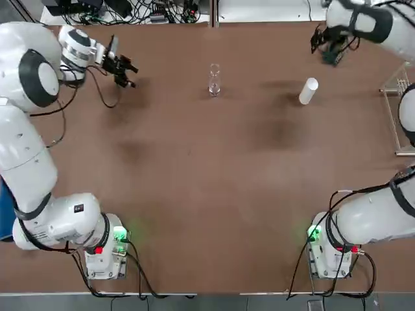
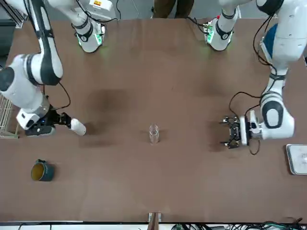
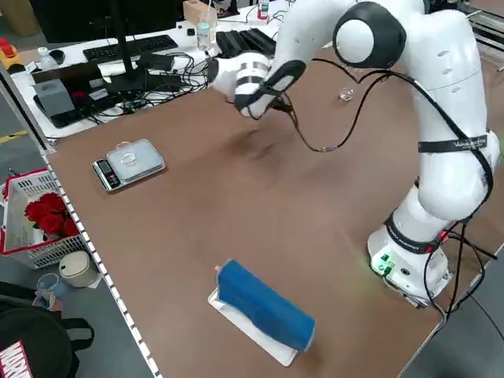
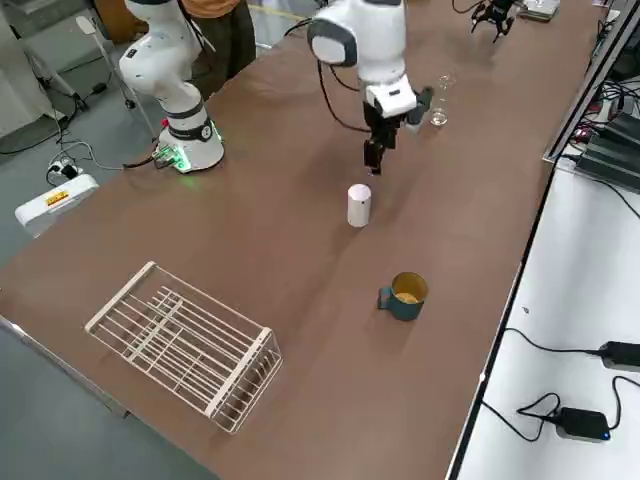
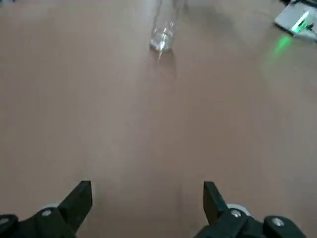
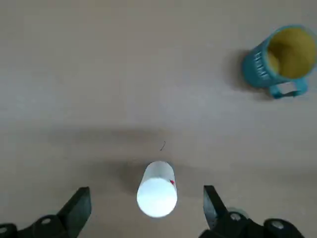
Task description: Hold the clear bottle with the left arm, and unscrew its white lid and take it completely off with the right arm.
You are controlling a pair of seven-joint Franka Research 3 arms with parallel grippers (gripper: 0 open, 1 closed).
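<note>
Black two-fingered right claw [image 6: 147,191] hangs wide apart by the tall white plastic-looking lid [image 6: 157,197]; crooked lowering could tip it. Black left claw [image 5: 147,183], also spread, might knock the thin clear glassy bottle [image 2: 154,134] (both stand on the brown surface [image 1: 194,168]).

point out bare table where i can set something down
Widest patch: between the clear bottle and both arm bases. Smaller: between that bottle and the left hand. Crowded: around the right hand, with white lid, teal mug and wire rack.

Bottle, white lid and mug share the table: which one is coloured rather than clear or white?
The mug: its outside is teal, while the bottle is clear and the lid white.
</note>
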